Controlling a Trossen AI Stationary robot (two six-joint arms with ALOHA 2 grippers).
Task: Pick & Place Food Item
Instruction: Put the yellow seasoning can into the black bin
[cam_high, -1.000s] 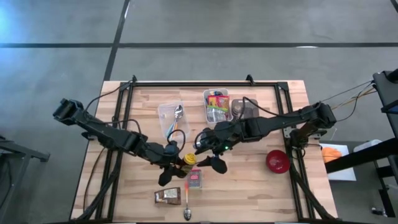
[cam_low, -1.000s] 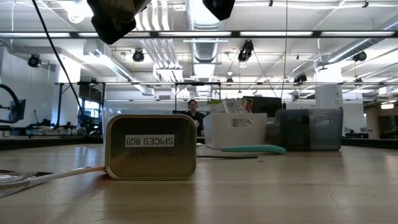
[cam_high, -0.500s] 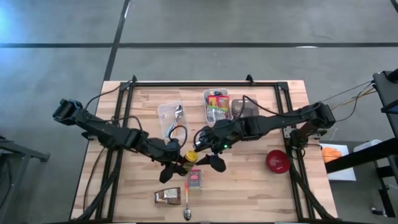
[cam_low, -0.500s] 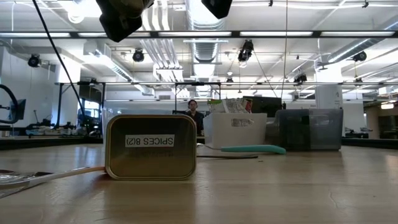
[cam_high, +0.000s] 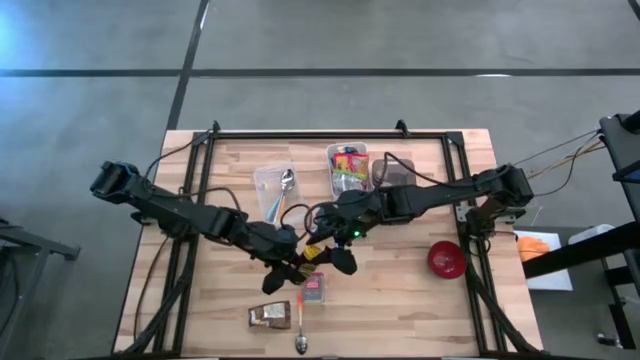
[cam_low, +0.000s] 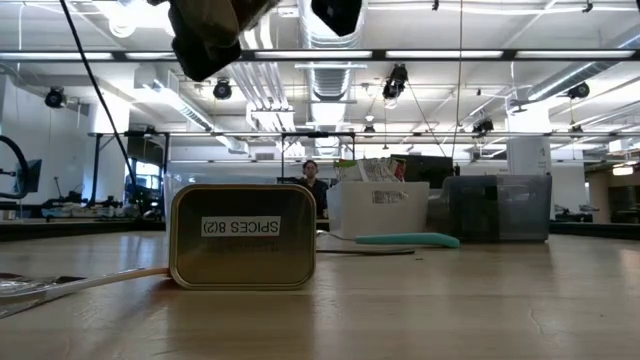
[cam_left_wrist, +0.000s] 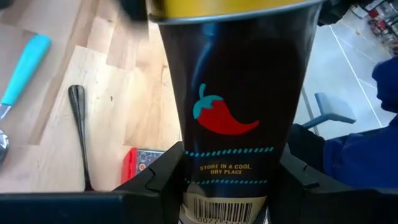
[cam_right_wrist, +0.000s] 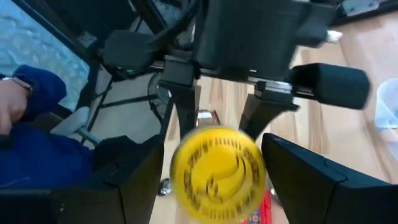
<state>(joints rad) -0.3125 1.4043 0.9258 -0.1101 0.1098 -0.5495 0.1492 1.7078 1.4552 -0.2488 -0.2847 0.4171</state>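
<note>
A dark spice bottle with a red chili on its label and a yellow cap hangs above the table's middle. My left gripper is shut on it. My right gripper faces it from the table's right, open. Its two fingers stand on either side of the cap; I cannot tell whether they touch it. In the low view both grippers show only as dark shapes at the top edge. My left gripper pinches the bottle's lower body near its base between its two fingers. The fingers come from the table's left, slanting down, and lie along the bottle. The bottle is lifted clear of the table, its cap end pointing toward my right gripper.
Below the grippers lie a gold spice tin, a brown packet and a spoon. At the back stand a clear tub with a teal spoon, a tub of packets and a dark tub. A red bowl sits at the right.
My left gripper has carried the bottle a little toward the table's right edge, nearer to my right gripper. The bottle stays clear of the table.
</note>
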